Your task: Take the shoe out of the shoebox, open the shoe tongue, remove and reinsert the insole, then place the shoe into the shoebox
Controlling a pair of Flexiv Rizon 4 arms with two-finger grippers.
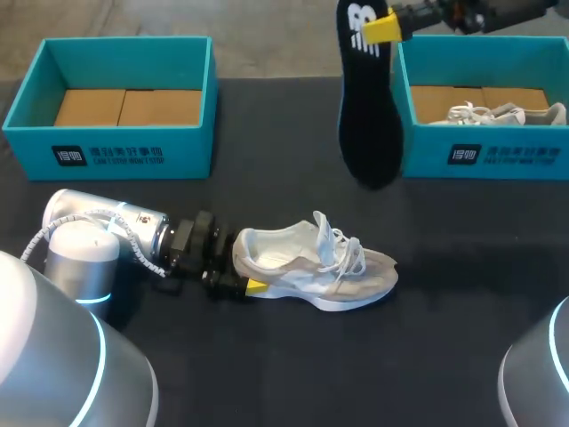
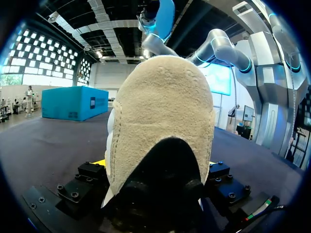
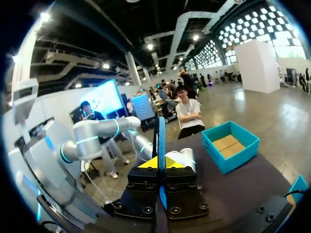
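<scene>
Just beside the right shoebox [image 1: 484,156], right tool [image 1: 384,28] holds the insole [image 1: 369,124].

Two shoeboxes, two shoes, one insole and two grippers on one table [image 1: 356,374].
One teal shoebox [image 1: 116,153] sits at the far left corner and a second shoebox [image 1: 484,158] at the far right corner. One pale shoe [image 1: 311,267] lies near the table's middle, and a second shoe [image 1: 498,114] inside the far right box. A single black insole [image 1: 369,124] hangs near the far edge. The left gripper [image 1: 249,286] and right gripper [image 1: 384,27] make two.
</scene>
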